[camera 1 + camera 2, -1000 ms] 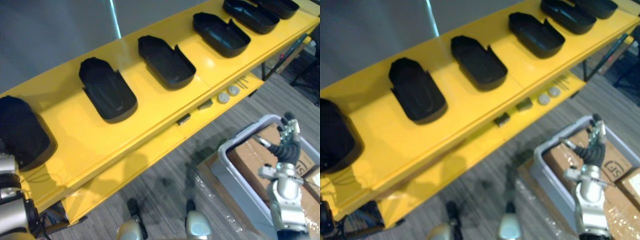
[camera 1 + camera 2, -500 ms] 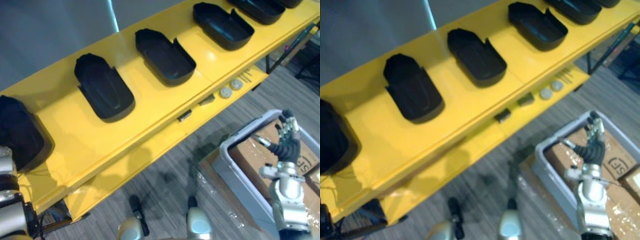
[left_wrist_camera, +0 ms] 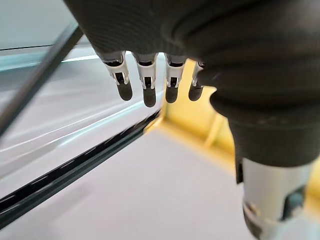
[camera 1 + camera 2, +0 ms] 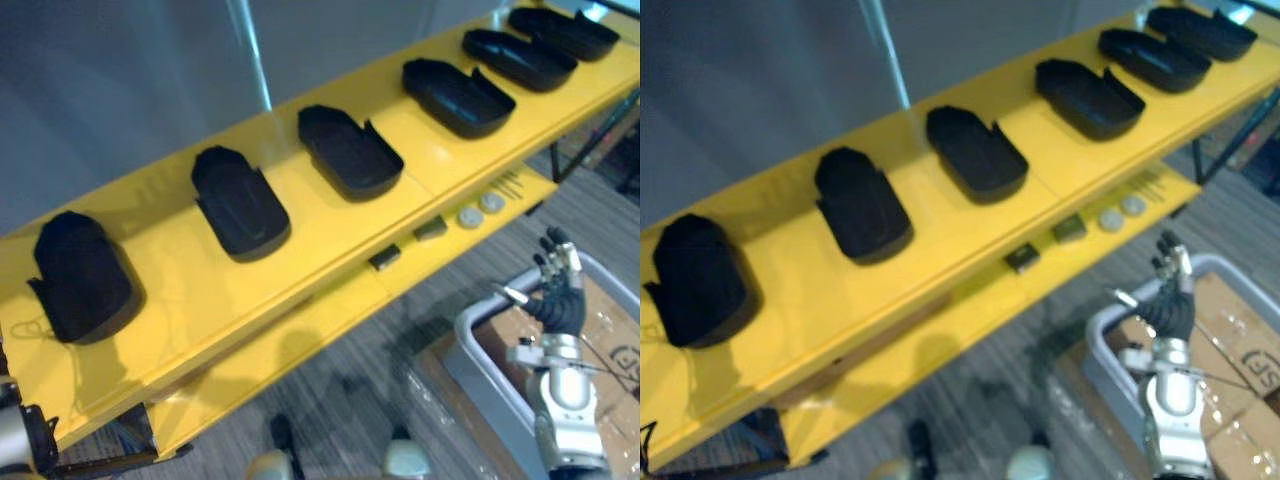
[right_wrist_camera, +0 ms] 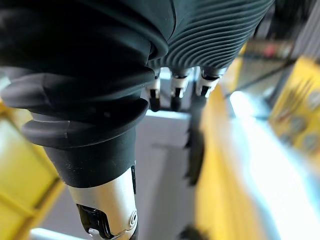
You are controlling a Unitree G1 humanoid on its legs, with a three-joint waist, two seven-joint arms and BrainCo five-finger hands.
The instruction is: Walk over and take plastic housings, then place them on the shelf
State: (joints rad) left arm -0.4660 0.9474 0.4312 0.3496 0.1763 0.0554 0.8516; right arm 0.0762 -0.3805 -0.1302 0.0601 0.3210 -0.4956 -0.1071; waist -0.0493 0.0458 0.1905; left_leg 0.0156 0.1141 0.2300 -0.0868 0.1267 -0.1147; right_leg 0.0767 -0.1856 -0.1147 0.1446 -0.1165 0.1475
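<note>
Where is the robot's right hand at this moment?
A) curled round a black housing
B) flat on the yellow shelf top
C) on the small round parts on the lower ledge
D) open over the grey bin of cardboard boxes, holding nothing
D: the right hand hangs with relaxed, empty fingers over the grey bin, apart from the yellow shelf and its black housings.

The shelf (image 4: 180, 300) runs off the picture at both ends. On the ledge under the shelf, two pale discs (image 4: 469, 216) and two dark blocks (image 4: 384, 258) are too small to tell. Right of the shelf, the bin (image 4: 478, 365) and its boxes (image 4: 610, 310) are cut by the edge and partly hidden behind the right hand (image 4: 558, 305). Past that hand's fingers (image 5: 176, 92) in the wrist view, everything is blurred.
</note>
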